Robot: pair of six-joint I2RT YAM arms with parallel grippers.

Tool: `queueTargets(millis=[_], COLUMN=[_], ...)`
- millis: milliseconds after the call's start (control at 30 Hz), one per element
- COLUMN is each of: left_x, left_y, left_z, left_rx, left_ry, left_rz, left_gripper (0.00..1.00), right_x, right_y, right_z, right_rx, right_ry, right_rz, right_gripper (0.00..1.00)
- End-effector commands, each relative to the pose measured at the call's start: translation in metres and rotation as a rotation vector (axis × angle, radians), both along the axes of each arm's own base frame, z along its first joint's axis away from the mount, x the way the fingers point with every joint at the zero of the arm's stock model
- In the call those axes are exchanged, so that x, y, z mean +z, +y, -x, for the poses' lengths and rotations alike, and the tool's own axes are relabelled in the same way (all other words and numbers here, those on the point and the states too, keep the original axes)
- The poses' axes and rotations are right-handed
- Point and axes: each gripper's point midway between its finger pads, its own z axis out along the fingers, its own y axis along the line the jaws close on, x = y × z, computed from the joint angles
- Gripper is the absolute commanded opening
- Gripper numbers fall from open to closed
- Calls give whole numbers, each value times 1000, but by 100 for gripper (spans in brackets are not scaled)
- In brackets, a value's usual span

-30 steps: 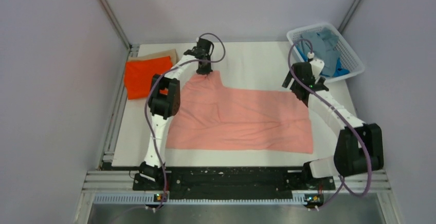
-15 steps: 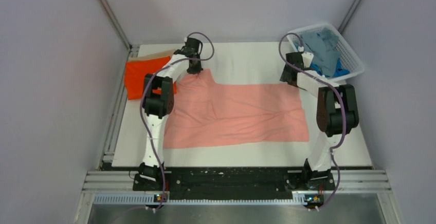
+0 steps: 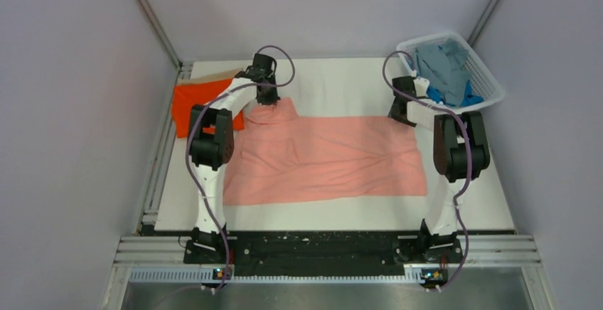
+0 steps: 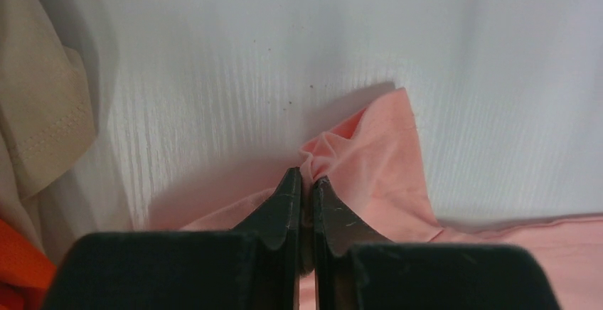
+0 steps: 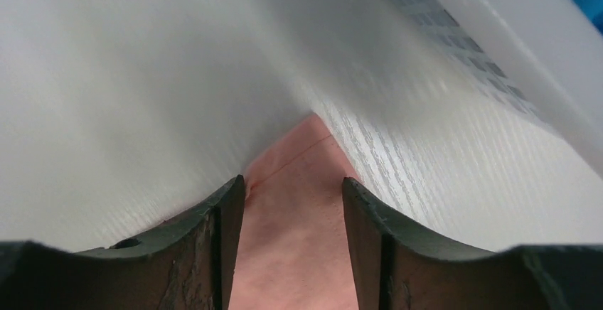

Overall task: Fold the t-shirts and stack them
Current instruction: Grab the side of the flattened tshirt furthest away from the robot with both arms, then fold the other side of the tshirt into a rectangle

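Salmon-pink t-shirt [image 3: 327, 157] lies spread open across the middle of the table [image 3: 341, 75], its long edges running side to side, with soft creases through the centre. At the far left, a folded orange t-shirt [image 3: 190, 107] sits at the table's edge, and a tan t-shirt [image 3: 213, 77] shows as a strip just behind it; the left arm's elbow overlaps the orange cloth from above. The left gripper [image 4: 304, 182] is at the pink shirt's far left corner, its jaws pinched tight on a small raised fold of that cloth, with the tan and orange cloth close on its left. Across the shirt, the right gripper [image 5: 293, 185] is low over the far right corner, its jaws apart and standing on either side of the pink hem, which lies flat on the table between them. Just to its right stands a white mesh basket [image 3: 491, 86], tilted against the back corner, holding a crumpled grey t-shirt [image 3: 437, 61] and a blue t-shirt [image 3: 466, 97] below it. The table is white with a fine ribbed grain, edged by aluminium rails [image 3: 153, 182], and plain lilac-grey walls [image 3: 71, 111] close it in on three sides.
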Motion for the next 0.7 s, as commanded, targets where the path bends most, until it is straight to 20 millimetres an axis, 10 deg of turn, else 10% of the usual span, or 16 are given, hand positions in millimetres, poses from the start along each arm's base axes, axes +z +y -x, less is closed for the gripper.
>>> queueTargets(millis=[0,300,667], left_x=[45,55,68], left_y=[-16,-20,-34], left_z=[3,29,82], left_rx=[-33,-40,-113], left_ry=[-80,-84,-127], left_rz=[80,79,28], left_gripper=[0,0,0], right_x=[12,10,53], right_y=[1,9,29], right_z=[8,12,25], right_rx=[-8,19,153], right_ry=[-43,-55,-176], right_rz=[-36,-78,-144], right_gripper=[48,6,0])
